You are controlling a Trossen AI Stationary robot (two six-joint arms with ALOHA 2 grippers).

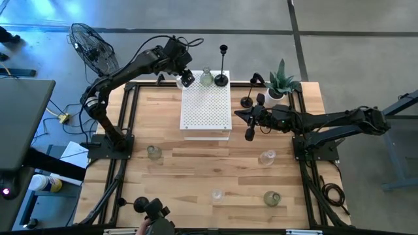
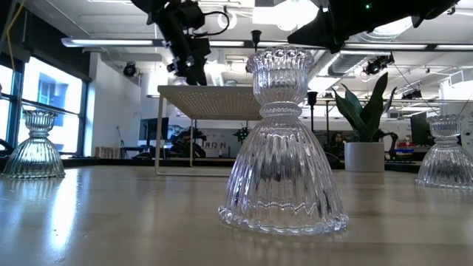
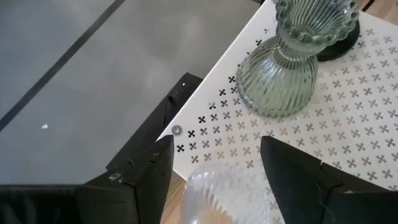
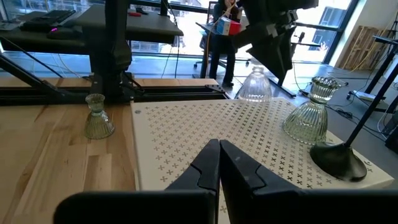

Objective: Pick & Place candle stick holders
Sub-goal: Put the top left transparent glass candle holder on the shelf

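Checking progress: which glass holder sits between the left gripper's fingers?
The clear holder at the white box's corner, between the left gripper's open fingers; the greenish one stands apart.

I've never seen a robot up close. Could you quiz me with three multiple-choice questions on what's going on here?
1. Where does the greenish glass holder stand?
A. on the floor
B. on the white perforated box
C. in the plant pot

2. What colour is the tall thin-stemmed holder next to it?
A. black
B. red
C. white

3. How are the right gripper's fingers?
A. wide open
B. shut on a glass
C. shut, empty

B: the greenish glass holder sits at the white perforated box's far edge.
A: the tall holder is black.
C: the right gripper shows fingers pressed together, nothing between.
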